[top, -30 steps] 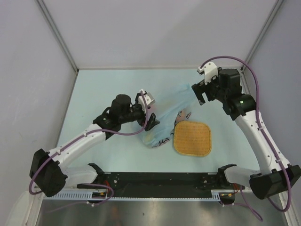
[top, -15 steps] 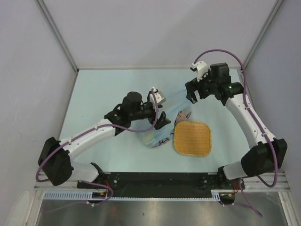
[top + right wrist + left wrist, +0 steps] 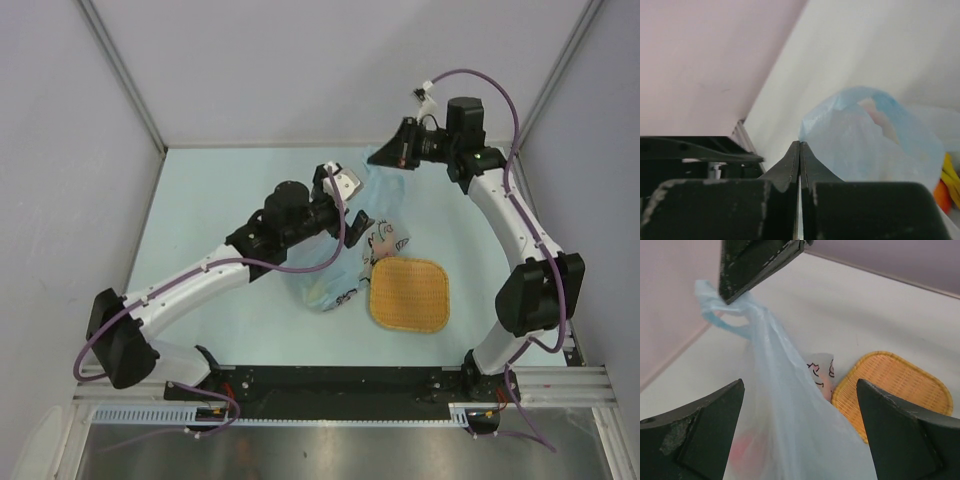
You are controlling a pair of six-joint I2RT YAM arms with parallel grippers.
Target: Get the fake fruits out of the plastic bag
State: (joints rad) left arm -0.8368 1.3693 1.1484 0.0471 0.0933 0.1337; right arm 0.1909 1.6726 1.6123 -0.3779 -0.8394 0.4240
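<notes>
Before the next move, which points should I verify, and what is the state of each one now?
1. Grip: right end effector shut on the top of the plastic bag: ok.
2. Readiness: left end effector open, one finger on each side of the bag: ok.
3. Contents: fake fruits inside, colours showing through the plastic: ok.
4. Access: bag mouth open enough to reach in: cannot tell.
5. Drop place: woven mat has no fruit on it: ok.

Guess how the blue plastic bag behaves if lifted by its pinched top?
Probably floppy: the plastic bag hangs in creased folds below the right hand. Likely bottom-heavy and prone to swing, since the fake fruits sit low inside. The thin film may slip from the closed hand.
</notes>
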